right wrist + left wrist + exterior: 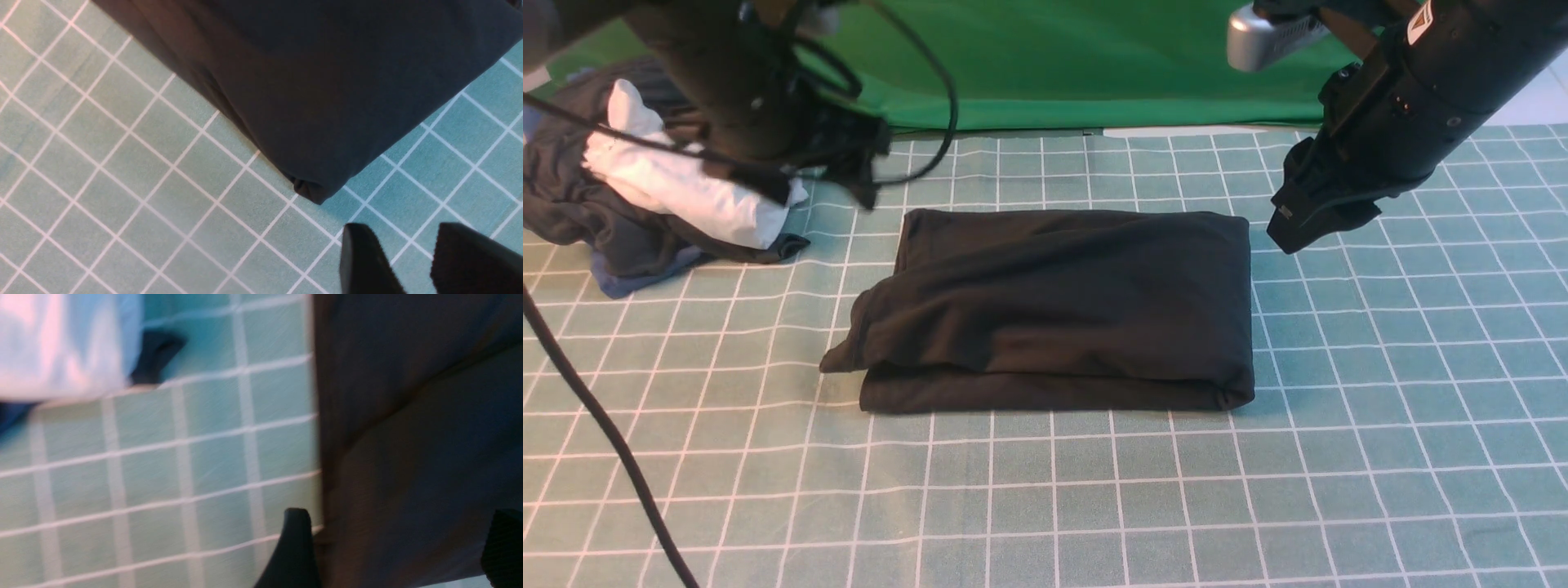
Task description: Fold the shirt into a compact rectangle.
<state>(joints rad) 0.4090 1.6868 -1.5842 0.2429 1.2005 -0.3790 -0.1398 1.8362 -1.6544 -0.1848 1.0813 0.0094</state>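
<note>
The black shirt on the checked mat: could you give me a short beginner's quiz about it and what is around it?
1. True or false: the black shirt lies folded into a rough rectangle on the green mat.
2. What lies on the mat's far left corner, beyond the left hand? A) a pile of clothes B) a cardboard box C) a mug
3. Fill in: the right hand holds ____.

Key: 1 true; 2 A; 3 nothing.
</note>
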